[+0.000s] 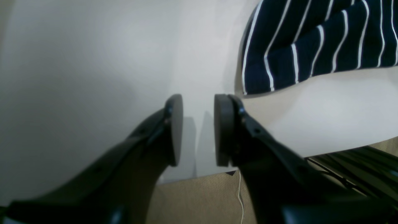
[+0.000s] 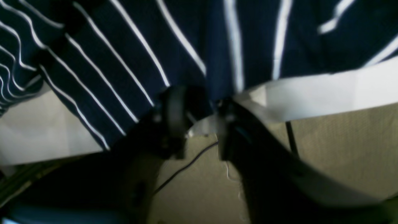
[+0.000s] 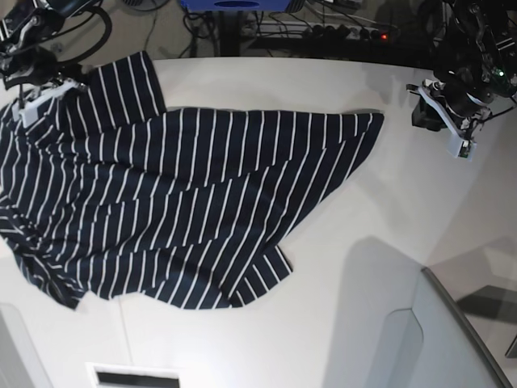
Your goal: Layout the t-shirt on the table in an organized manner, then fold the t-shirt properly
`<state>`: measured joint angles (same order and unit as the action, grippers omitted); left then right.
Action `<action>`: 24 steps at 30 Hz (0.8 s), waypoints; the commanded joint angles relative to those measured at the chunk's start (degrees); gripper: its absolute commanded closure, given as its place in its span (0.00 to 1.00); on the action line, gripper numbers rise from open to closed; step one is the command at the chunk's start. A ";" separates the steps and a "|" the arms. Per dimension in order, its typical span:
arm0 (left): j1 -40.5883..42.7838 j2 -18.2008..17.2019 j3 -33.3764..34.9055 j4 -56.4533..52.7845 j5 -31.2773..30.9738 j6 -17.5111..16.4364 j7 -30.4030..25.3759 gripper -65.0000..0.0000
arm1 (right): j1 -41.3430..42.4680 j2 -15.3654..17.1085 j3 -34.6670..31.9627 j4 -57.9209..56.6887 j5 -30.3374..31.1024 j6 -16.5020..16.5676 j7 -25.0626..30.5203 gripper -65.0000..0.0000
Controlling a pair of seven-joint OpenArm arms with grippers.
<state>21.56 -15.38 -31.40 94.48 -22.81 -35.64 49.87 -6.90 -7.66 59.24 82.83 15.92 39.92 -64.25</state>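
Left wrist view: the left pincer [image 1: 198, 130] reaches low over bare white worktop [image 1: 93, 62] near its edge, its two pads parted by a narrow gap and holding nothing; one corner of the striped t-shirt [image 1: 317, 43] lies just beyond it, apart from the pads.

Right wrist view: the right pincer [image 2: 199, 121] is at the worktop's edge [image 2: 326, 90], its two fingers close together with a fold of the shirt's hem [image 2: 217, 62] between them; they are still closing and the cloth is not yet firmly pinched.

Base view: one navy t-shirt [image 3: 178, 210] with white stripes lies spread and rumpled over the worktop's left half [image 3: 363, 242]. Two arms: the right pincer [image 3: 36, 93] at the shirt's far left corner, the left pincer [image 3: 452, 121] hovering by the far right edge, well clear of the cloth
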 commanded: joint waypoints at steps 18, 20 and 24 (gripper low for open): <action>6.09 5.22 -0.73 2.01 -8.45 -4.36 -1.12 0.14 | -1.50 3.05 0.32 0.91 0.03 0.08 -1.38 0.99; 6.53 5.31 -0.73 0.07 -9.41 -4.36 -1.21 0.15 | -1.50 3.05 0.23 0.91 0.03 0.08 -1.55 0.99; 5.21 6.45 -1.88 -4.23 -9.68 -4.36 -1.73 0.15 | -1.50 3.05 -0.03 0.91 0.03 0.08 -1.55 0.99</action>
<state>26.96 -8.47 -32.64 89.49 -31.38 -39.51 49.28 -8.49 -5.23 59.22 82.81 15.25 39.92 -66.06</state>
